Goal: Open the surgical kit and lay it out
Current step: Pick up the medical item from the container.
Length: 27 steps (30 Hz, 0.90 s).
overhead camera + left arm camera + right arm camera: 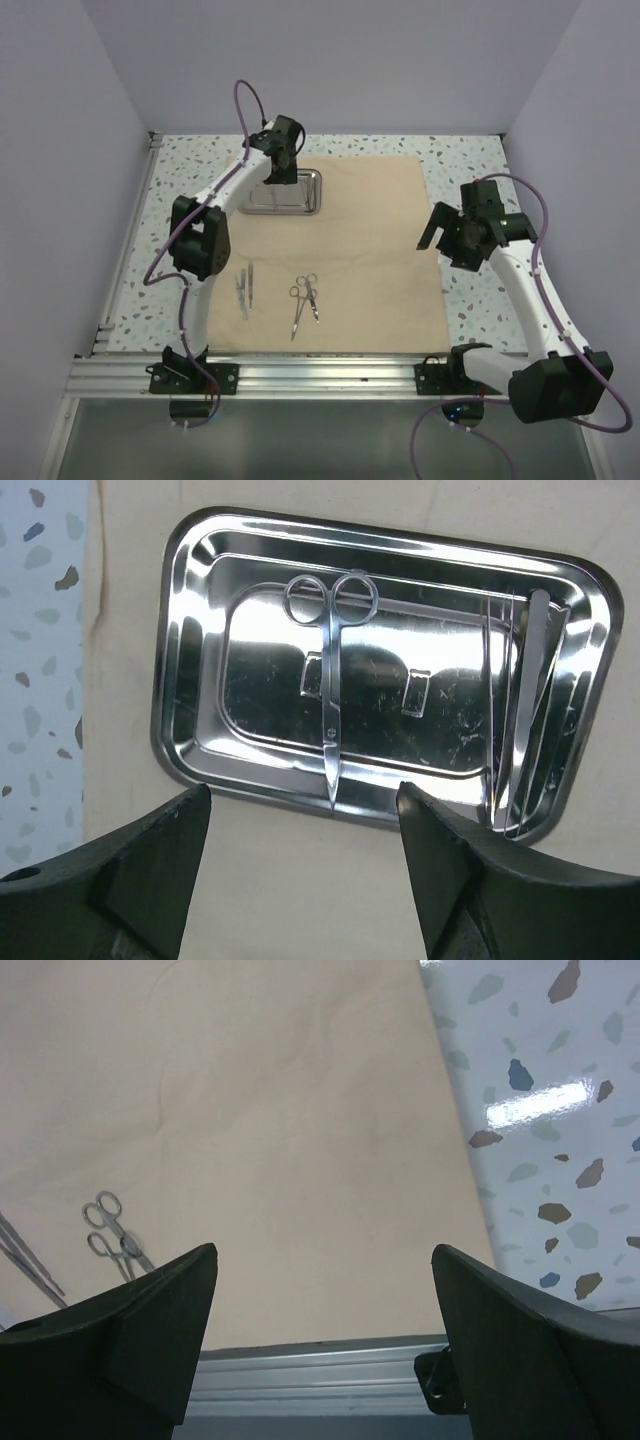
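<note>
Pale walls box your speckled bench [470, 170]. Stretched far, your left hand [302, 792] hangs released above the steel tray [585, 680] at the cloth's [380, 290] far left; your right hand [322, 1250] gapes, released, over its right edge.

Left gripper [283, 168] is hanging over the steel tray [316, 194], left arm reaching out to the far side. The tray is sitting on the far-left part of the beige cloth [380, 250], which is lying flat across the speckled table [465, 165]. Right gripper [436, 232] is hovering at the cloth's right edge, fingers pointing left, nothing in it. Two thin straight instruments [246, 288] are lying side by side on the near-left of the cloth. Two ring-handled instruments [297, 310] are lying just right of them, rings toward the far side. Can't read the left finger gap from up here.
</note>
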Each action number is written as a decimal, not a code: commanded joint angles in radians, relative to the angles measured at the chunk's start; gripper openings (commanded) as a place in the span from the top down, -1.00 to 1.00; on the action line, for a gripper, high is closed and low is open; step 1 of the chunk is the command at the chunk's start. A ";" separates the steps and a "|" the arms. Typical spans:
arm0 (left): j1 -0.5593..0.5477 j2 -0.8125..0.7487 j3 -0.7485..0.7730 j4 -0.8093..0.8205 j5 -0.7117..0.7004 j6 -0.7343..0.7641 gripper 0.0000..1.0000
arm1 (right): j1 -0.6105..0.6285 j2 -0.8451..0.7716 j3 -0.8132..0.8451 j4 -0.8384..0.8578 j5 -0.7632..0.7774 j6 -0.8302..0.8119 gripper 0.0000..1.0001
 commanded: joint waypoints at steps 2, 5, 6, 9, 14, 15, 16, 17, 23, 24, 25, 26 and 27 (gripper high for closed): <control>0.040 0.115 0.141 0.013 0.010 0.100 -0.54 | -0.029 0.025 0.036 -0.037 0.044 -0.026 -0.86; 0.054 0.143 0.109 0.038 0.041 0.113 -0.47 | -0.040 0.038 0.033 -0.042 0.056 -0.021 -0.86; 0.055 0.144 0.092 0.045 0.047 0.118 -0.45 | -0.041 0.041 0.033 -0.043 0.060 -0.021 -0.86; 0.055 0.124 0.000 0.087 0.063 0.126 -0.37 | -0.044 0.064 0.032 -0.043 0.064 -0.015 -0.86; 0.056 0.063 -0.185 0.169 0.121 0.127 -0.28 | -0.047 0.104 0.052 -0.037 0.063 -0.003 -0.85; 0.056 0.055 -0.207 0.180 0.135 0.129 -0.26 | -0.049 0.111 0.057 -0.035 0.063 -0.003 -0.86; 0.054 0.043 -0.229 0.194 0.155 0.129 -0.26 | -0.049 0.126 0.063 -0.035 0.063 -0.003 -0.86; 0.054 0.040 -0.265 0.216 0.164 0.129 -0.25 | -0.049 0.134 0.066 -0.035 0.061 -0.003 -0.86; 0.056 0.063 -0.290 0.239 0.190 0.139 -0.16 | -0.049 0.168 0.085 -0.026 0.055 0.002 -0.85; 0.056 0.069 -0.289 0.240 0.195 0.143 -0.15 | -0.052 0.171 0.088 -0.025 0.056 0.002 -0.85; 0.056 0.077 -0.287 0.243 0.198 0.147 -0.14 | -0.051 0.173 0.088 -0.025 0.058 0.002 -0.85; 0.056 0.081 -0.283 0.252 0.201 0.150 -0.07 | -0.051 0.177 0.089 -0.025 0.060 0.001 -0.85; 0.057 0.088 -0.281 0.254 0.213 0.152 -0.04 | -0.051 0.179 0.089 -0.023 0.061 0.001 -0.85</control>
